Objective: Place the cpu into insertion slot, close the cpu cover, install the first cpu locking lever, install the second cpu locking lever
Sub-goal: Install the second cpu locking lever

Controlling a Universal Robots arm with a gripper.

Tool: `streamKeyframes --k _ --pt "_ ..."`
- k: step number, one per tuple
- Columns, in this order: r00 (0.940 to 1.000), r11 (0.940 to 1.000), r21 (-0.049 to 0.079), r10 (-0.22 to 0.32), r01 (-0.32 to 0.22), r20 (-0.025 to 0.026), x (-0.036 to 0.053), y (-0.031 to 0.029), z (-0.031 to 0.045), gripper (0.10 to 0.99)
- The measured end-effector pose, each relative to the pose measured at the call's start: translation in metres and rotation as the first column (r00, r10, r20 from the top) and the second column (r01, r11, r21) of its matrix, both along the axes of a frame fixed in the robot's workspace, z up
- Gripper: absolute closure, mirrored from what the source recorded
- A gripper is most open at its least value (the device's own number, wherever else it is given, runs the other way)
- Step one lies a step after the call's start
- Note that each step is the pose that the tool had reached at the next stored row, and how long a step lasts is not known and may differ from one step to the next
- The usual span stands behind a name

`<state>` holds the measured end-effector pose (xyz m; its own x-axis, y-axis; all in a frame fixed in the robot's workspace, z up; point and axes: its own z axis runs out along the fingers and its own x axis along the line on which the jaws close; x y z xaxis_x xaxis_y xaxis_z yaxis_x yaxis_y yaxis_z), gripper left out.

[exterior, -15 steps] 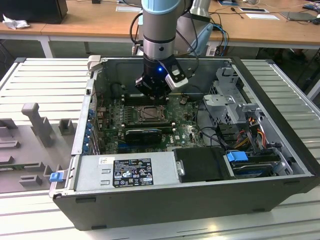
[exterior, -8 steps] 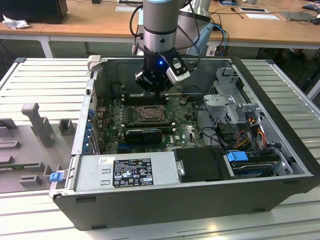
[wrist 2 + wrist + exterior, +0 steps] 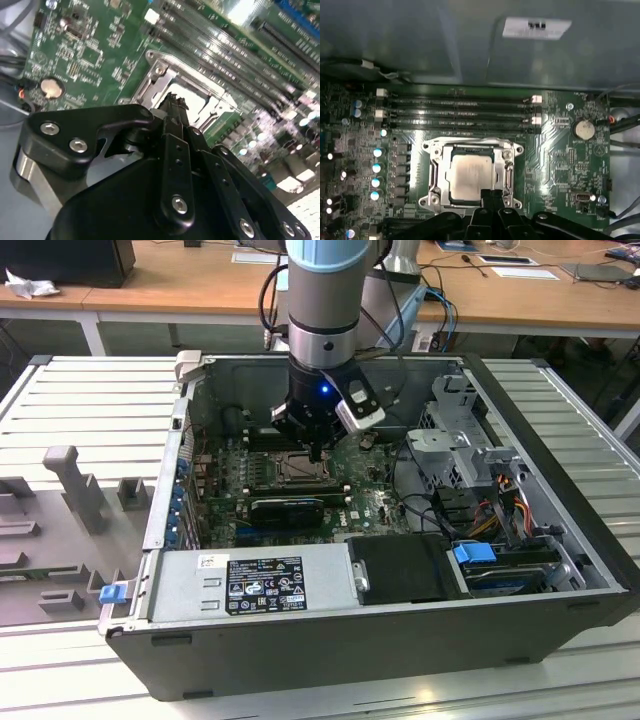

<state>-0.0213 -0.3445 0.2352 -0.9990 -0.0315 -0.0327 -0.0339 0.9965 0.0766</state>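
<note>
The cpu (image 3: 470,172), a square chip with a silver-grey top, lies flat in the insertion slot (image 3: 292,468) on the green board. The cpu cover (image 3: 438,170), a metal frame with a square cut-out, lies down around the chip. Thin metal levers (image 3: 510,172) run along the socket's sides; whether they are latched I cannot tell. My gripper (image 3: 492,196) is shut with nothing seen between its fingers. Its tips hover at the socket's edge, just over the rim of the chip. In the second wrist view the gripper (image 3: 175,106) points down at the socket frame (image 3: 159,75).
Long black memory slots (image 3: 460,112) run beside the socket, and a coin battery (image 3: 583,130) sits on the board. In the exterior view a long black card (image 3: 285,508), the power supply (image 3: 250,580) and the drive cage (image 3: 460,440) crowd the case around the arm.
</note>
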Motion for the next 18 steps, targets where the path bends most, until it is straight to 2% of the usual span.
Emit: streamKeyframes --k 3,6,7,11,12,13,15,16,18 --pt "1.0000 0.9999 0.014 0.000 0.000 -0.0002 0.0000 -0.0080 -0.0013 0.980" --pt "1.0000 0.9999 0.014 0.000 0.000 -0.0014 0.0000 -0.0143 -0.0013 0.980" --pt "1.0000 0.9999 0.015 0.000 0.000 -0.0025 0.0000 -0.0186 -0.0013 0.980" --pt "1.0000 0.9998 0.022 0.000 0.000 -0.0041 -0.0016 -0.0250 -0.0013 0.980" --pt "1.0000 0.9997 0.023 0.000 0.000 -0.0039 -0.0036 -0.0256 -0.0013 0.980" --pt "1.0000 0.9997 0.025 0.000 0.000 -0.0040 -0.0092 -0.0266 -0.0014 0.980" --pt "1.0000 0.9996 0.027 0.000 0.000 -0.0040 -0.0279 -0.0285 -0.0015 0.980" --pt "1.0000 0.9996 0.027 0.000 0.000 -0.0040 -0.0329 -0.0294 -0.0017 0.980" --pt "1.0000 0.9995 0.032 0.005 -0.005 -0.0040 -0.0344 -0.0301 -0.0031 0.980"
